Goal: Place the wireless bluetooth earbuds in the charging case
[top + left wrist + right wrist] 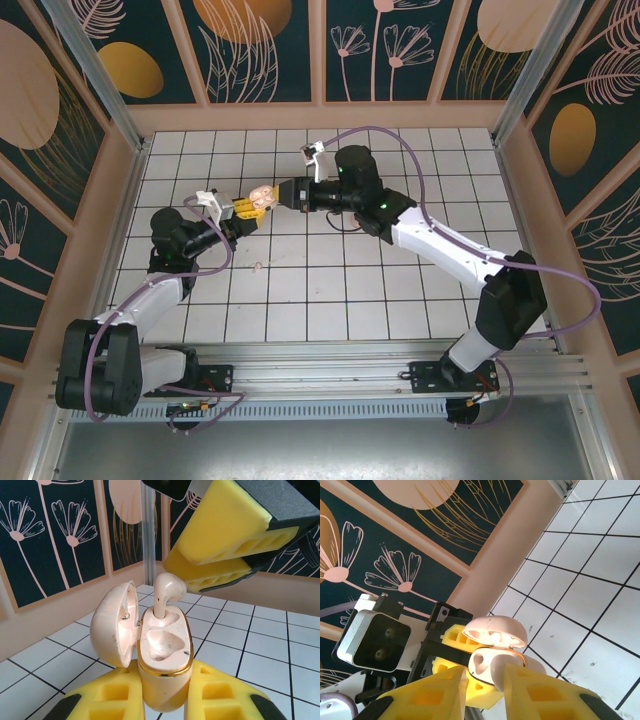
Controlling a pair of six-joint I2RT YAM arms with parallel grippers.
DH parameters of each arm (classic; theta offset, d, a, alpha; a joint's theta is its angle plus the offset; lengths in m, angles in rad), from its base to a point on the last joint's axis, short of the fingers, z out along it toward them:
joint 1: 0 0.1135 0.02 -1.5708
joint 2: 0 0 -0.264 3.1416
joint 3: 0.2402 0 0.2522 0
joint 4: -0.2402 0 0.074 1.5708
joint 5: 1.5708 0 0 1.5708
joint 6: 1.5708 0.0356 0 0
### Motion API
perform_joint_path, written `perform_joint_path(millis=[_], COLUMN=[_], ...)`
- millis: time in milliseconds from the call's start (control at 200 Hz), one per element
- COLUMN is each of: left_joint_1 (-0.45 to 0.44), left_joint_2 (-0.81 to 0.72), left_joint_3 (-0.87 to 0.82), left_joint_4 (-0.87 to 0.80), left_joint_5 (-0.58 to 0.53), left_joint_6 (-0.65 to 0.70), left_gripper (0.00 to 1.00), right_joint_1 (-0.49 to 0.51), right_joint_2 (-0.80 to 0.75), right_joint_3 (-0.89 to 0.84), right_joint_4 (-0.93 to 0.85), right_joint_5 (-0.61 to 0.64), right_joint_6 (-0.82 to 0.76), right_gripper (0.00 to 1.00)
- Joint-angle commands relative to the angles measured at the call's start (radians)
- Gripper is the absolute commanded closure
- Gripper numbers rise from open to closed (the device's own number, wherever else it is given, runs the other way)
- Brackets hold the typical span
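**One earbud seated, one loose on the tiles**

The left gripper (163, 692) is closed on the charging case (165, 652), one yellow pocketed finger on each flank of its lower body, holding it up off the floor. The case is a smooth, glossy, pale pink oval with a thin gold rim. Its domed lid (114, 625) is swung open to the case's left.

An earbud (167, 591) stands stem-down in the case's far socket, its rounded head proud of the rim. The near socket is a hollow, scuffed cup.

The right gripper (171, 566) hangs just above the case, its blocky yellow fingers parted only narrowly. Their tips are at the earbud's head, but I cannot tell whether they pinch it.

The second earbud (262, 266) lies on the white tiled floor (400, 300), nearer the arm bases than the case. Open tiles run from the case to the floral wall panels (260, 50).
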Motion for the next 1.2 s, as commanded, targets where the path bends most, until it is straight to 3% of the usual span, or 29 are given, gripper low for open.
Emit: perform_joint_path(millis=[0,696,1031,1196], left_joint_1=[-0.009,-0.01,-0.01,-0.01], left_joint_2=[0.007,0.005,0.002,0.043], left_joint_3=[0.027,0.032,0.027,-0.014], left_joint_4=[0.019,0.017,0.001,0.116], left_joint_5=[0.01,0.011,0.007,-0.078], left_joint_6=[0.023,0.023,0.037,-0.08], left_gripper=[0.99,1.0,1.0,1.0], right_joint_1=[0.015,0.051,0.048,0.059], right_joint_2=[0.025,0.034,-0.053,-0.057], right_joint_3=[0.038,0.057,0.033,0.08], right_joint_4=[0.031,-0.004,-0.019,-0.17], right_joint_5=[-0.034,0.016,0.077,0.19], right_joint_6=[0.016,0.003,-0.034,-0.048], right_gripper=[0.75,0.82,0.73,0.72])
